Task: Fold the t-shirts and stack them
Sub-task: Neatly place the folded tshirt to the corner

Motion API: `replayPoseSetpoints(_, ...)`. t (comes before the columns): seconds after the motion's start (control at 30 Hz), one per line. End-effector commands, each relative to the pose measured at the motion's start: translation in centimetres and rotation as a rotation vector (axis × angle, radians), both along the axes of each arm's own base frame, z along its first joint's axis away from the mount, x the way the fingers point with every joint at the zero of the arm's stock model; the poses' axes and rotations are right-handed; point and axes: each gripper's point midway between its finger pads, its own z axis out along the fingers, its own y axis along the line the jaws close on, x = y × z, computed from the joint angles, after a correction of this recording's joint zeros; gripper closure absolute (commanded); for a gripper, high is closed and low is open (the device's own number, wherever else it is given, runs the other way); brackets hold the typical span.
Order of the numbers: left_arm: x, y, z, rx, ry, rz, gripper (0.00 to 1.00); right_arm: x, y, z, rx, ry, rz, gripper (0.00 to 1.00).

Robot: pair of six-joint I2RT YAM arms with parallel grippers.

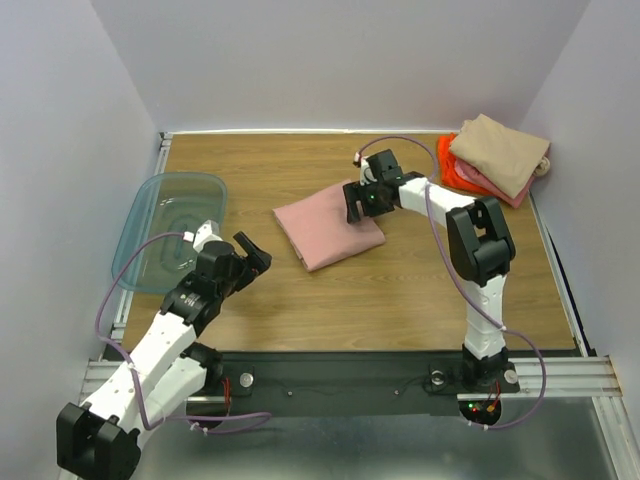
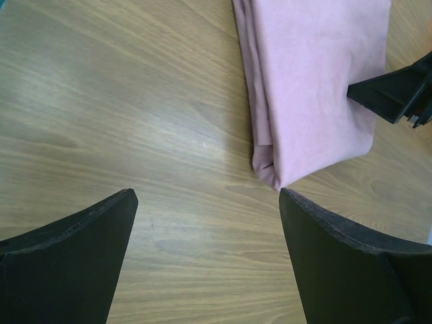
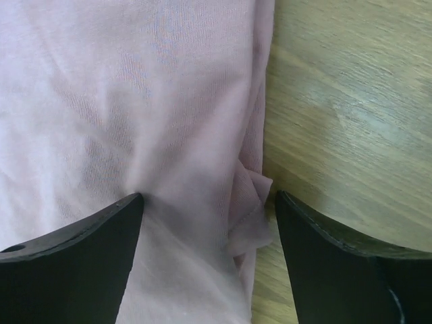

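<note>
A folded dusty-pink t-shirt (image 1: 322, 232) (image 2: 317, 81) (image 3: 121, 94) lies in the middle of the table. My right gripper (image 1: 362, 206) (image 3: 209, 197) is down on its right edge, open. Its jaws straddle the folded edge: one finger presses into the cloth, and the other is over bare wood beside a loose corner. My left gripper (image 1: 254, 256) (image 2: 206, 196) hovers open over bare wood to the left of the shirt, nothing between its fingers. A stack of folded t-shirts (image 1: 500, 155), tan on top of pink and orange, sits at the back right corner.
A clear teal plastic bin (image 1: 168, 228) stands at the table's left edge, beside the left arm. The table (image 1: 400, 290) is walled at the back and on both sides. The right gripper's finger (image 2: 395, 91) shows on the shirt in the left wrist view.
</note>
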Motion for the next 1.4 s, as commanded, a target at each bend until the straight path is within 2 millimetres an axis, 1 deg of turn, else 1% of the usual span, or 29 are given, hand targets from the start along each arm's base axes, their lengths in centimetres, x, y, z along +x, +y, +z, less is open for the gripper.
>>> replayPoseSetpoints(0.0, -0.3, 1.0, 0.6, 0.012, -0.007, 0.049, 0.02, -0.3, 0.6, -2.2, -0.071, -0.008, -0.035, 0.17)
replayPoseSetpoints(0.03, -0.5, 1.1, 0.3, 0.011, 0.002, 0.055, 0.02, -0.7, 0.5, -3.2, -0.096, 0.001, -0.051, 0.2)
replayPoseSetpoints(0.17, -0.7, 0.9, 0.8, -0.011, -0.018, 0.048, 0.02, -2.1, 0.2, -5.5, -0.192, 0.004, -0.067, 0.26)
replayPoseSetpoints(0.23, -0.7, 1.1, 1.2, -0.02, -0.025, 0.066, 0.02, -2.6, 0.5, -6.1, -0.217, 0.001, -0.062, 0.36)
replayPoseSetpoints(0.27, -0.9, 1.7, 1.0, -0.015, -0.013, 0.101, 0.02, -3.3, 0.7, -6.6, -0.223, 0.008, -0.062, 0.4)
replayPoseSetpoints(0.3, -0.9, 1.9, 1.2, -0.015, -0.018, 0.112, 0.02, -3.6, 0.9, -6.7, -0.218, 0.01, -0.058, 0.45)
replayPoseSetpoints(0.33, -0.9, 2.1, 1.6, -0.017, -0.034, 0.12, 0.02, -4.0, 0.9, -7.1, -0.22, 0.013, -0.056, 0.53)
replayPoseSetpoints(0.4, -0.9, 2.1, 2.0, -0.021, -0.045, 0.121, 0.02, -3.8, 0.8, -7.1, -0.218, -0.009, -0.09, 0.7)
replayPoseSetpoints(0.43, -0.9, 2.2, 2.3, -0.027, -0.055, 0.125, 0.02, -3.9, 0.5, -7.1, -0.224, -0.012, -0.1, 0.75)
replayPoseSetpoints(0.47, -1.0, 2.2, 2.3, -0.027, -0.054, 0.127, 0.02, -3.5, 0.2, -6.9, -0.239, -0.03, -0.127, 0.87)
replayPoseSetpoints(0.5, -1.0, 2.3, 2.6, -0.032, -0.063, 0.132, 0.02, -3.0, 0.2, -6.3, -0.24, -0.049, -0.141, 0.93)
replayPoseSetpoints(0.57, -1.1, 2.6, 2.6, -0.031, -0.064, 0.147, 0.02, -2.0, -0.3, -5.3, -0.258, -0.089, -0.181, 0.94)
replayPoseSetpoints(0.63, -1.1, 2.8, 2.8, -0.029, -0.066, 0.158, 0.02, -0.4, -1.4, -3.7, -0.299, -0.164, -0.259, 0.98)
replayPoseSetpoints(0.67, -1.1, 2.9, 2.8, -0.028, -0.067, 0.163, 0.02, 0.5, -1.4, -2.3, -0.3, -0.206, -0.274, 1.0)
replayPoseSetpoints(0.73, -1.1, 3.1, 3.0, -0.026, -0.073, 0.173, 0.02, 2.0, -2.0, -0.5, -0.331, -0.281, -0.301, 1.0)
replayPoseSetpoints(0.77, -1.2, 3.2, 3.0, -0.025, -0.071, 0.178, 0.02, 3.1, -1.9, 1.1, -0.332, -0.331, -0.299, 1.0)
replayPoseSetpoints(0.87, -1.2, 3.6, 3.2, -0.019, -0.073, 0.2, 0.02, 5.0, -3.2, 3.6, -0.368, -0.406, -0.351, 1.0)
replayPoseSetpoints(0.9, -1.3, 3.7, 3.2, -0.015, -0.065, 0.208, 0.02, 6.1, -3.7, 5.3, -0.364, -0.442, -0.367, 1.0)
replayPoseSetpoints(0.93, -1.2, 3.8, 3.4, -0.014, -0.071, 0.215, 0.01, 6.7, -4.0, 6.0, -0.364, -0.458, -0.37, 1.0)
replayPoseSetpoints(0.97, -1.2, 3.8, 3.4, -0.013, -0.07, 0.215, 0.02, 7.5, -4.9, 6.9, -0.374, -0.476, -0.377, 1.0)
replayPoseSetpoints(1.0, -1.2, 3.9, 3.5, -0.013, -0.074, 0.213, 0.02, 8.3, -5.2, 8.1, -0.37, -0.501, -0.388, 1.0)
replayPoseSetpoints(1.1, -1.1, 4.0, 3.7, -0.01, -0.079, 0.219, 0.02, 9.9, -7.6, 9.9, -0.414, -0.539, -0.407, 1.0)
replayPoseSetpoints(1.13, -1.1, 4.0, 3.5, -0.002, -0.074, 0.216, 0.02, 10.7, -8.0, 11.2, -0.407, -0.564, -0.421, 1.0)
replayPoseSetpoints(1.17, -1.1, 3.9, 3.5, -0.001, -0.074, 0.215, 0.02, 11.1, -8.6, 11.8, -0.408, -0.574, -0.429, 1.0)
replayPoseSetpoints(1.2, -1.0, 4.0, 3.3, 0.005, -0.065, 0.216, 0.02, 11.7, -10.0, 12.5, -0.42, -0.584, -0.443, 1.0)
replayPoseSetpoints(1.23, -0.9, 4.0, 3.3, 0.01, -0.062, 0.218, 0.02, 12.3, -10.6, 13.8, -0.414, -0.607, -0.46, 1.0)
replayPoseSetpoints(1.27, -0.9, 4.0, 3.2, 0.016, -0.056, 0.22, 0.02, 12.8, -11.8, 14.5, -0.43, -0.618, -0.47, 1.0)
replayPoseSetpoints(1.33, -0.8, 4.1, 3.1, 0.028, -0.045, 0.225, 0.02, 13.4, -12.9, 15.8, -0.439, -0.64, -0.483, 1.0)
replayPoseSetpoints(1.37, -0.7, 4.3, 3.1, 0.038, -0.042, 0.229, 0.02, 13.9, -13.7, 17.0, -0.45, -0.664, -0.49, 0.99)
